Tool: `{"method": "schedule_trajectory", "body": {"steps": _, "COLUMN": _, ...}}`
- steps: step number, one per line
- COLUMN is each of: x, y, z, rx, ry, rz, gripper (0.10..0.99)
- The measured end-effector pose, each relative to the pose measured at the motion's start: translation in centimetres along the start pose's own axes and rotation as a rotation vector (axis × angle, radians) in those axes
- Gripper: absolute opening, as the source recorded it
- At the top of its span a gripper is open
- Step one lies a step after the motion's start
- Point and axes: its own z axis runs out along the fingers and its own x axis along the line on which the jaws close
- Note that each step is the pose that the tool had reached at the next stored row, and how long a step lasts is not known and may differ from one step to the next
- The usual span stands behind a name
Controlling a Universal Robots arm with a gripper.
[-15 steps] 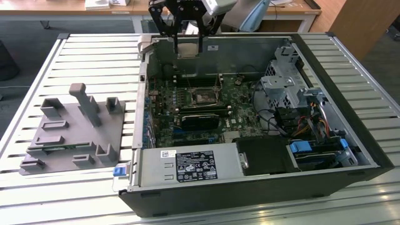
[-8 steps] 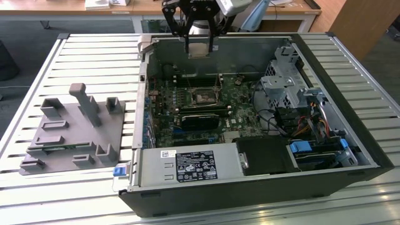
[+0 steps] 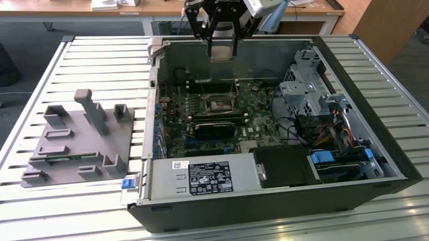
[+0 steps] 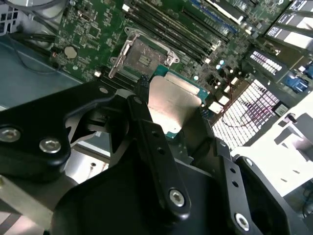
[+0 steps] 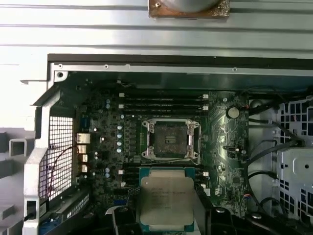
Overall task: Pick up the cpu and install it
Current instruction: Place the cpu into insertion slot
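- Gripper (image 3: 222,49): the two fingers are closed partway onto opposite edges of the cpu (image 5: 166,198), gripping it flat with the metal top facing up.
- Location: the cpu hangs in the air over the open computer case (image 3: 395,165), well above the motherboard (image 3: 251,128).
- Socket (image 5: 169,139): its centre appears bare, with no chip seated.
- Key relation: in the exterior view the socket lies lower than the held cpu, well apart from it. In the first wrist view the cpu's edges run roughly parallel to the socket frame.
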Motion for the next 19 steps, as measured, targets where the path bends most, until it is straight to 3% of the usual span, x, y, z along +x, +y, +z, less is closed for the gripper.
{"method": "schedule_trajectory", "body": {"steps": 6, "x": -0.06, "y": 0.01, "z": 0.04, "rx": 0.0, "ry": -0.0012, "rz": 0.028, "gripper": 0.525}}
{"method": "schedule_trajectory", "body": {"steps": 19, "x": -0.06, "y": 0.0, "z": 0.22, "rx": 0.001, "ry": -0.0094, "rz": 0.212, "gripper": 0.525}}
